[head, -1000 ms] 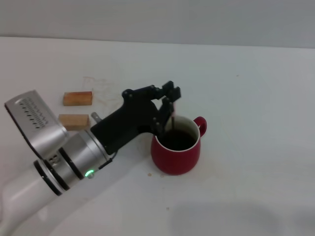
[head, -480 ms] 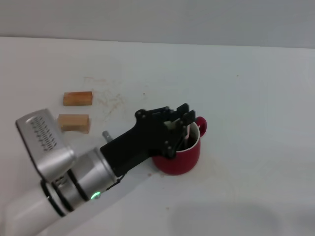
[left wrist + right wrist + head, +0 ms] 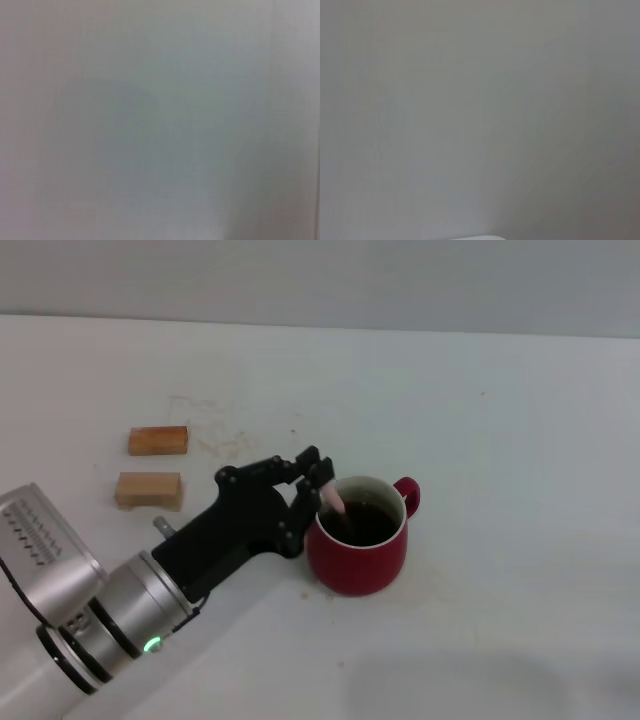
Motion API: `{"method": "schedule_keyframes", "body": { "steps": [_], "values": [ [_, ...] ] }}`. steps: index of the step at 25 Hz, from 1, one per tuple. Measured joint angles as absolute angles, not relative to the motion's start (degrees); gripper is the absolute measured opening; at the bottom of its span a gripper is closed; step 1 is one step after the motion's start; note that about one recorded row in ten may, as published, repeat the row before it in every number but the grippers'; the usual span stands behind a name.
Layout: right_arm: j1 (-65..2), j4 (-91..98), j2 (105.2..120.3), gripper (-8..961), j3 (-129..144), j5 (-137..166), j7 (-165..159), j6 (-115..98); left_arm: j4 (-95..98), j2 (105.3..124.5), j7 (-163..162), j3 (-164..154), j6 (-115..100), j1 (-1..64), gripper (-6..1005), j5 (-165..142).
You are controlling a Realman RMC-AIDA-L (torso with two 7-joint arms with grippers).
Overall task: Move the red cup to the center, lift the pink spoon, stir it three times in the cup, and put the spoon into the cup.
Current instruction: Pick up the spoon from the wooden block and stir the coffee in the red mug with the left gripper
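One second back I had the left gripper point(image 3: 312, 480) over the red cup point(image 3: 357, 537); now it sits beside the rim, fingers nearly closed, and the pink spoon point(image 3: 332, 500) leans inside. Placement doesn't look done yet to me.

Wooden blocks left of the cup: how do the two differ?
The far wooden block looks more orange-brown; the near wooden block is paler tan. The far one lies farther from the left gripper; the near one lies closer to that arm. Both lie flat on the table, similar in size, apart from each other.
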State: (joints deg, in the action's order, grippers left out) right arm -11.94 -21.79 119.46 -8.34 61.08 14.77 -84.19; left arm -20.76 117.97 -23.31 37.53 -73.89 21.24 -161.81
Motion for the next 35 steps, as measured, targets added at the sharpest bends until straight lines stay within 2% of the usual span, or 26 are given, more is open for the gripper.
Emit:
{"method": "schedule_keyframes", "body": {
  "steps": [20,35],
  "values": [
    [-11.4,-21.3,119.53,0,-8.3,61.0,14.8,-84.3,-23.1,118.45,-23.8,35.1,-69.4,27.7,130,-162.0],
    [-12.4,-21.1,119.45,1,-8.3,61.0,14.8,-83.4,-25.7,117.2,-23.0,36.4,-71.1,19.6,131,-162.1]
  ]
}}
